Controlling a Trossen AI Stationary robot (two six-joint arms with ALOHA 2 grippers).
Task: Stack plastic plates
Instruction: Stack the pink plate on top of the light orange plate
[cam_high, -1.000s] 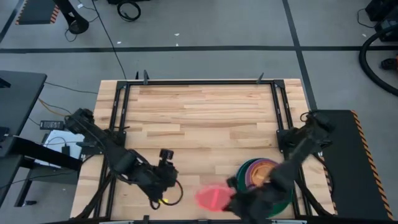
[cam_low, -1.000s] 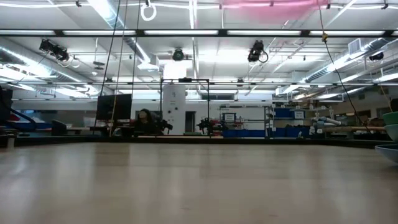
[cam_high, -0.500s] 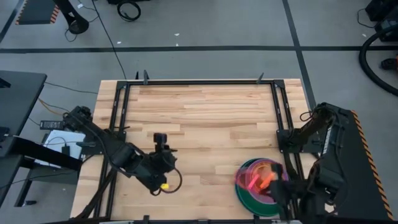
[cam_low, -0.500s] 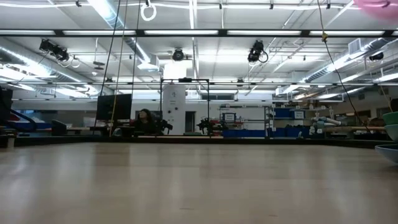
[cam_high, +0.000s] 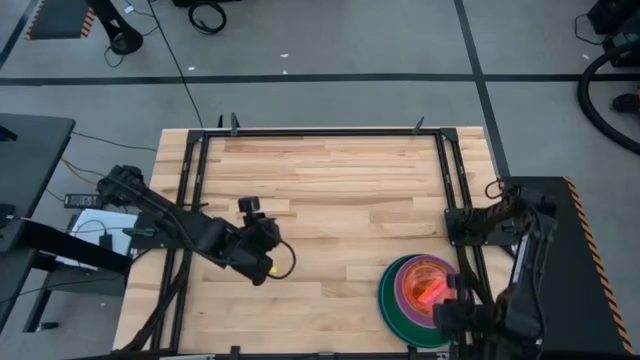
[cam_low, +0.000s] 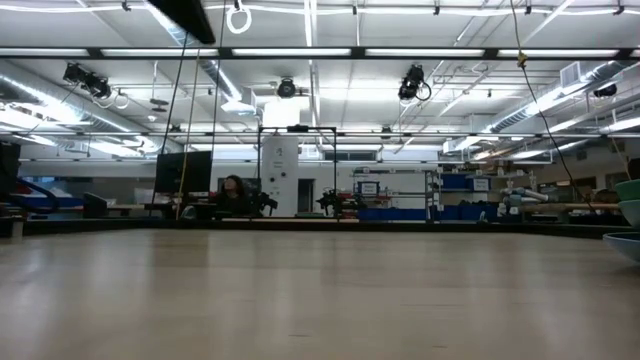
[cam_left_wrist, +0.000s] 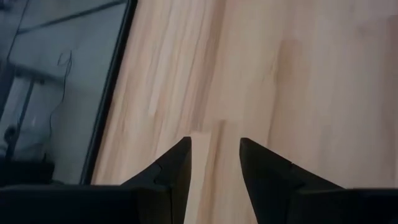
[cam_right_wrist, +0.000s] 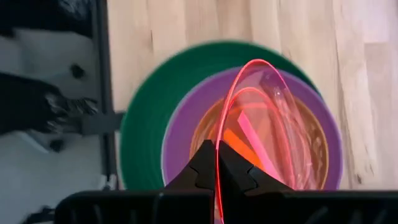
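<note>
A stack of plates (cam_high: 392, 300) sits near the table's near right corner, with a dark green plate (cam_right_wrist: 146, 118) at the bottom, a purple one (cam_right_wrist: 177, 140) on it and an orange one (cam_right_wrist: 205, 124) on top. My right gripper (cam_high: 438, 303) hovers over the stack, shut on a translucent pink plate (cam_right_wrist: 264, 118). My left gripper (cam_left_wrist: 215, 146) is open above bare wood at the table's near left (cam_high: 262, 262). In the low view, the stack's edge (cam_low: 630, 212) shows at the right border. My right gripper pinches the pink plate's rim (cam_right_wrist: 217, 138) between its two fingers, coming from above. The plate stands steeply tilted, almost on edge, over the orange plate. Whether its far rim touches the stack, I cannot tell.
Bare wooden table top (cam_high: 330, 190) stretches across the middle and far side. A black metal frame (cam_high: 190, 180) runs along the left, far and right edges. A dark piece of an arm (cam_low: 185, 15) crosses the top of the low view.
My right gripper has carried the pink plate from the near middle of the table toward the right edge, until it is over the stack, and tipped it steeply. My left gripper has drawn back toward the far left.
</note>
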